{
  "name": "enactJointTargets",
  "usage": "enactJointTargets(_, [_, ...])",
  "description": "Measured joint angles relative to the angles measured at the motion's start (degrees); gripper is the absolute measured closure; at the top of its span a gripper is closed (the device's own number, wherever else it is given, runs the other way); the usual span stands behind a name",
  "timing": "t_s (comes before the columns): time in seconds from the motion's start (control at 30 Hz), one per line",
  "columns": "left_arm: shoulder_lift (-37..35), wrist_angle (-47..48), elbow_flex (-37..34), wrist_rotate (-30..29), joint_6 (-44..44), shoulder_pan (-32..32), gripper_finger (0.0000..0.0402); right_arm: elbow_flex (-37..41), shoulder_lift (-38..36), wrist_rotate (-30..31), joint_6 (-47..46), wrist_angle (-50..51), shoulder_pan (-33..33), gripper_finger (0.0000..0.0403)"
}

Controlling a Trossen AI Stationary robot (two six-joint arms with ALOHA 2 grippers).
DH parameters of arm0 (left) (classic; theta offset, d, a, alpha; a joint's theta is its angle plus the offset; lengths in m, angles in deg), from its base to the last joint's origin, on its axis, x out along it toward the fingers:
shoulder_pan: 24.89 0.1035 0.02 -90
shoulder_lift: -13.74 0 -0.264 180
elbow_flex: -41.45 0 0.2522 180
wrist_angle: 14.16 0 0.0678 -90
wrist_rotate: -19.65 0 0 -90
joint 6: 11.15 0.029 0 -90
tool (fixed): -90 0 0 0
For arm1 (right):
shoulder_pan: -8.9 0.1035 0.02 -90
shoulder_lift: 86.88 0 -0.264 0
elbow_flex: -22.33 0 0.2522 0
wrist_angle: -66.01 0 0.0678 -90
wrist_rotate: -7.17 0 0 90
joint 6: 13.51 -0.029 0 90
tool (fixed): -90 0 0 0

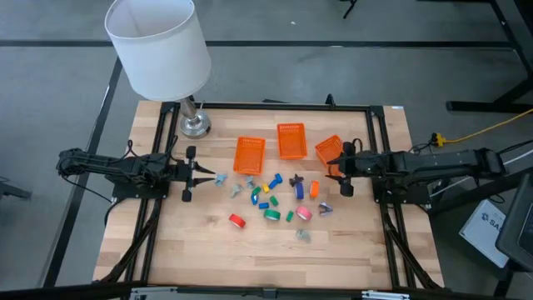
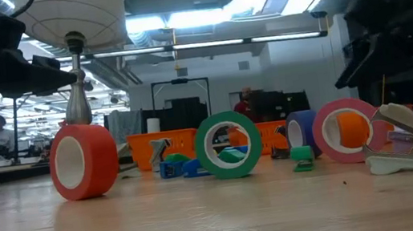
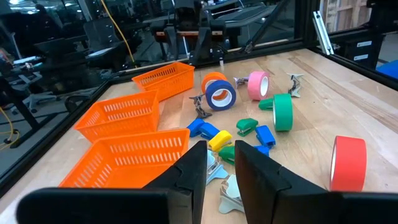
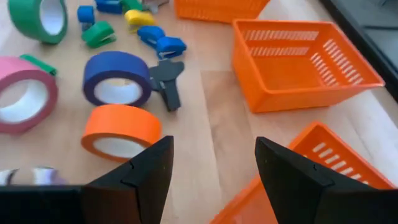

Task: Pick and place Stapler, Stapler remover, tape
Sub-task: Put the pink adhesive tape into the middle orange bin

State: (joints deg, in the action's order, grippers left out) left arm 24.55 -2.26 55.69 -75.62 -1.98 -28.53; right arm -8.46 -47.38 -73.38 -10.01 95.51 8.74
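The left hand [image 1: 210, 177], near the worktop's [image 1: 200, 258] left edge, hovers near a pale staple remover [image 1: 220, 178]. The right hand [image 1: 333, 171] is part open, empty. Tape rolls [image 1: 237, 221] lie mid-worktop. Little legible writing.

white box [image 1: 493, 226] at the right edge beside the table, partial dark letters "SA", rest cut off
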Motion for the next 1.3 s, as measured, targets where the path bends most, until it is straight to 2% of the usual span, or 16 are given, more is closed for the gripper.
enactJointTargets(0.3, [0.01,0.01,0.01,0.00,0.00,-0.01,0.0324,-12.36,12.92,-0.02,0.00,8.87,7.07,0.0173])
enactJointTargets(0.57, [0.00,0.01,0.00,0.00,0.00,-0.02,0.0323,-17.11,24.28,-0.02,-0.54,7.63,12.94,0.0173])
enactJointTargets(0.8, [0.01,0.00,0.01,0.00,0.00,-0.02,0.0323,-21.94,34.20,-3.71,-16.28,3.75,18.04,0.0173])
enactJointTargets(0.93, [0.01,-0.01,0.01,0.00,0.00,-0.02,0.0323,-27.86,38.41,-6.92,-14.97,8.00,19.62,0.0173])
enactJointTargets(1.13, [0.00,0.01,0.02,0.00,0.00,-0.02,0.0324,-35.97,42.60,-7.15,-12.10,17.33,22.38,0.0173])
enactJointTargets(1.3, [0.00,0.03,0.00,0.00,0.00,-0.02,0.0323,-39.16,46.98,-6.90,-19.74,16.85,23.32,0.0173])
